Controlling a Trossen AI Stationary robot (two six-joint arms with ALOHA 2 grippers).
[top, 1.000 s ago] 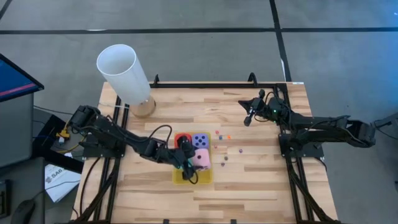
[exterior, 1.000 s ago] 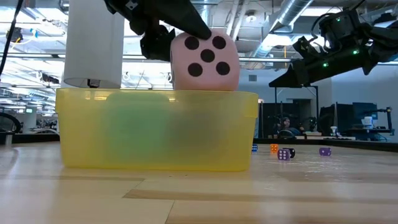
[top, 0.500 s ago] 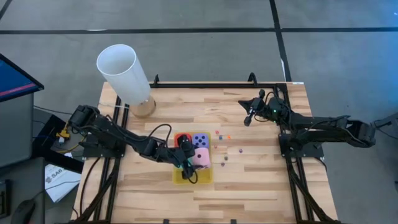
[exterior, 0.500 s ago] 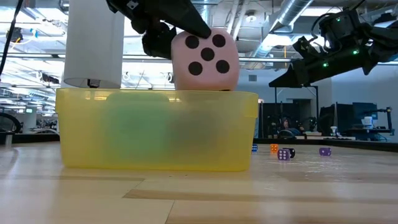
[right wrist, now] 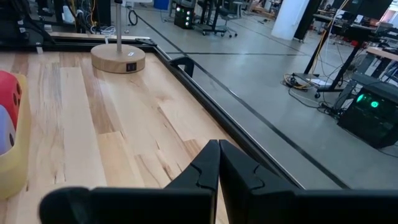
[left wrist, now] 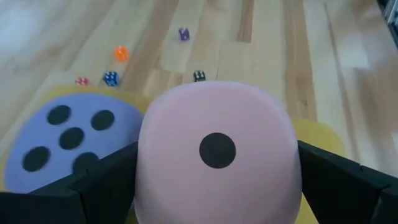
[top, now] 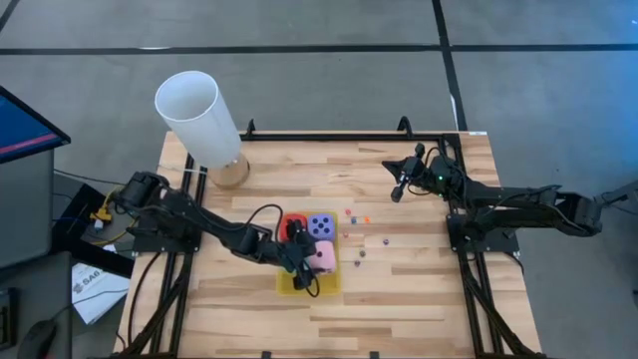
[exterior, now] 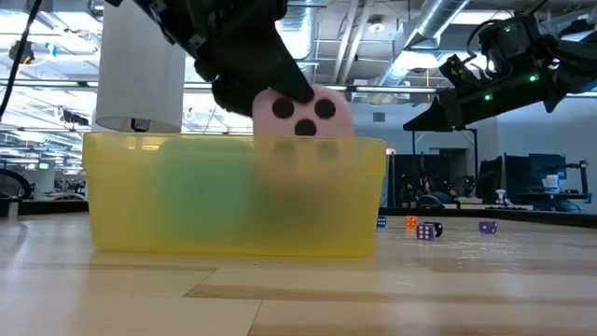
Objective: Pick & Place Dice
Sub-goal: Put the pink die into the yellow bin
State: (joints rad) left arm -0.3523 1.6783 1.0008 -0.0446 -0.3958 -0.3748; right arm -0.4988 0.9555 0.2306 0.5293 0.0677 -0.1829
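My left gripper [top: 311, 256] reaches from the table's left over the yellow tray [exterior: 233, 196] and is shut on the pink die [left wrist: 217, 149], whose lower half sits behind the tray's near wall in the low view. A purple die [top: 320, 225] and a red die [top: 292, 221] lie in the tray's far part. Several tiny dice [top: 362, 252] lie on the wood to the tray's right. My right gripper [top: 399, 189] hangs shut above the table's far right, with nothing in it. My left gripper pinches the pink die by two opposite side faces [left wrist: 146, 180], one dark finger [left wrist: 106, 183] on each side. The fingers slant down from the table's left. The die stays upright, sunk partly into the tray; whether it touches the tray's floor I cannot tell.
A tall white tube [top: 199, 120] stands on a round wooden base [top: 231, 172] at the far left of the table. Bare wood lies near the front edge and to the right of the tiny dice.
My left gripper has gone down with the pink die. The die stood above the tray's rim before; now its lower half is below the rim, inside the tray. The right arm has kept still.
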